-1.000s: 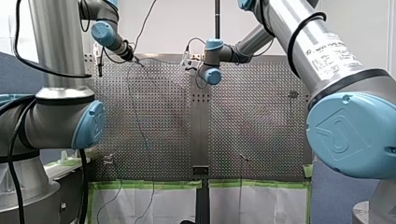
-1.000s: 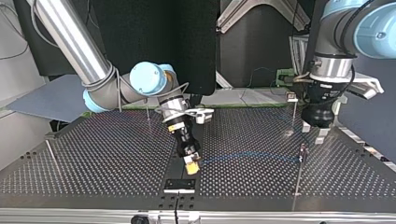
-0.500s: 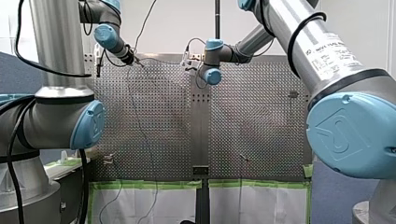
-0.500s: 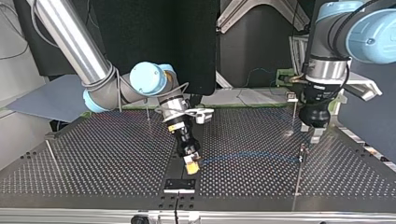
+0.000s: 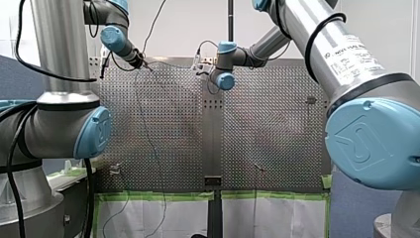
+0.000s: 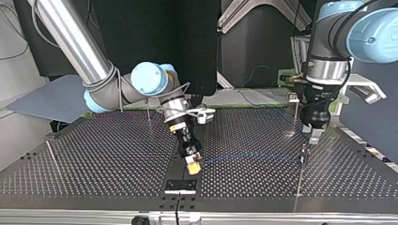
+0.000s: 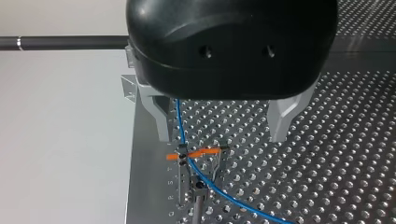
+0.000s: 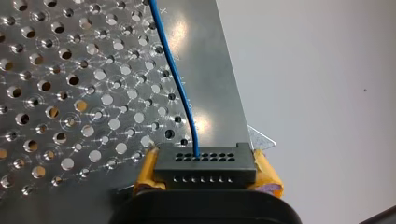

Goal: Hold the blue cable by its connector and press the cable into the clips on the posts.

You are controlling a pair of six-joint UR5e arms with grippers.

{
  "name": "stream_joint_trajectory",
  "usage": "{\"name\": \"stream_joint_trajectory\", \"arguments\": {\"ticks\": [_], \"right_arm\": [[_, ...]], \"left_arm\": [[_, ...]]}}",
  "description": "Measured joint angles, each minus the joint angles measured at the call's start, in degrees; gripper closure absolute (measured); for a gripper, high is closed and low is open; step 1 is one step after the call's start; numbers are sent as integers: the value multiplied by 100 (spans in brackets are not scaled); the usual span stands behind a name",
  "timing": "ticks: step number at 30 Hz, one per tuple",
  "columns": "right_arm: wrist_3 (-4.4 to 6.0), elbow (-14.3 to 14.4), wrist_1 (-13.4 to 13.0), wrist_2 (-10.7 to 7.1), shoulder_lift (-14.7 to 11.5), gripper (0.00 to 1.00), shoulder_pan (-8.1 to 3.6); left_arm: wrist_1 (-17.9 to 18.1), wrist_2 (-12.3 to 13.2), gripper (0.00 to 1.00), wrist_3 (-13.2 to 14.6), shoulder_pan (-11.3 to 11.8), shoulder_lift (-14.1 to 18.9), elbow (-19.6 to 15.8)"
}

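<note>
1. Connector [image 8: 204,162]: pinched btwn yellow pads of my right gripper [image 8: 205,171], anchoring the blue cable [image 8: 180,88] as it runs in a loose curve over the perforated table [image 8: 56,93].
2. My left gripper [image 7: 222,126]: fingers spread, straddling cable above post clip [image 7: 183,156], prob. lined up to press it in.

Cable [image 6: 248,158] across the table [image 6: 94,164], top view.
The connector [image 8: 205,163] sits in my right gripper [image 6: 192,166] at the middle; the cable runs rightward to a post [image 6: 300,173], with my left gripper [image 6: 315,136] just above it.
</note>
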Motion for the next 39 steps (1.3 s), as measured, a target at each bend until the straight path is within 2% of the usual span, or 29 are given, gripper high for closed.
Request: {"name": "stream_joint_trajectory", "arguments": {"ticks": [8, 24, 31, 35, 39], "right_arm": [[0, -4, 3, 0, 2, 100, -9], [-10, -2, 18, 0, 8, 100, -12], [-17, 2, 28, 0, 9, 100, -12], [-18, 2, 28, 0, 11, 100, -12], [-18, 3, 29, 0, 14, 100, -11]], "left_arm": [[-2, -1, 0, 241, -19, 4, 0], [-11, -40, 0, 193, -46, 22, 0], [6, 268, 0, -80, -142, 6, 47], [127, 444, 0, -302, -245, -37, 193], [231, 483, 0, -518, -360, -146, 361]]}}
